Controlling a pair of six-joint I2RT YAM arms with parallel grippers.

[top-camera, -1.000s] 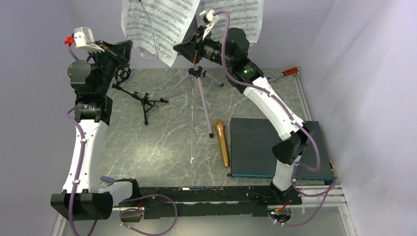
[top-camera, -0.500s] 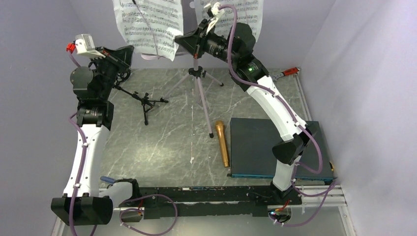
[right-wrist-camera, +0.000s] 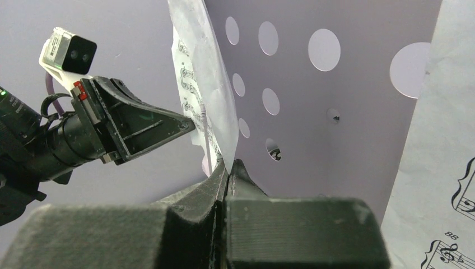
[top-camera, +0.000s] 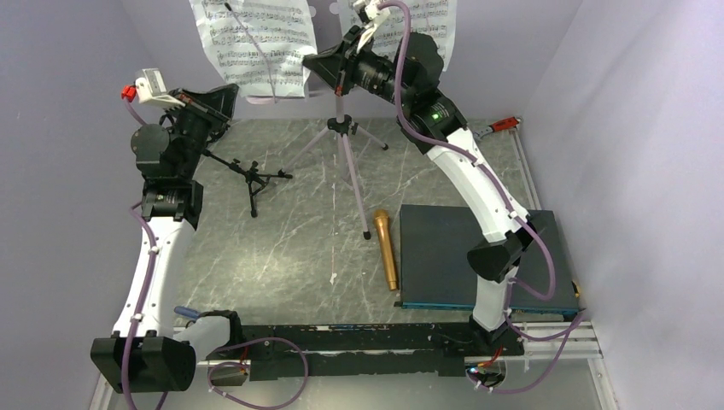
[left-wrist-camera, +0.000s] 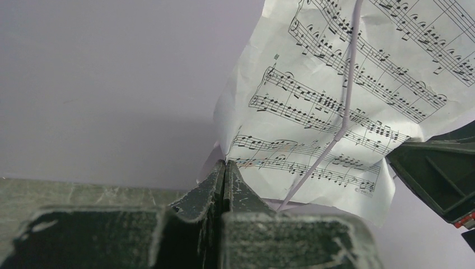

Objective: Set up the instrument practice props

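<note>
The music stand (top-camera: 341,128) stood at the tabletop's (top-camera: 290,239) far edge. The left gripper (left-wrist-camera: 224,166) and right gripper (right-wrist-camera: 228,164), both closed thin, pinched the left sheet-music page (top-camera: 252,43) at its lower edge. The right page (right-wrist-camera: 442,168) read "88". The microphone (top-camera: 387,248) lay mid-tabletop, with open room on its left.

Robot lab cell, plain lavender walls (top-camera: 649,128), marble-look tabletop (top-camera: 282,231), black mounting rail (top-camera: 359,337)
</note>
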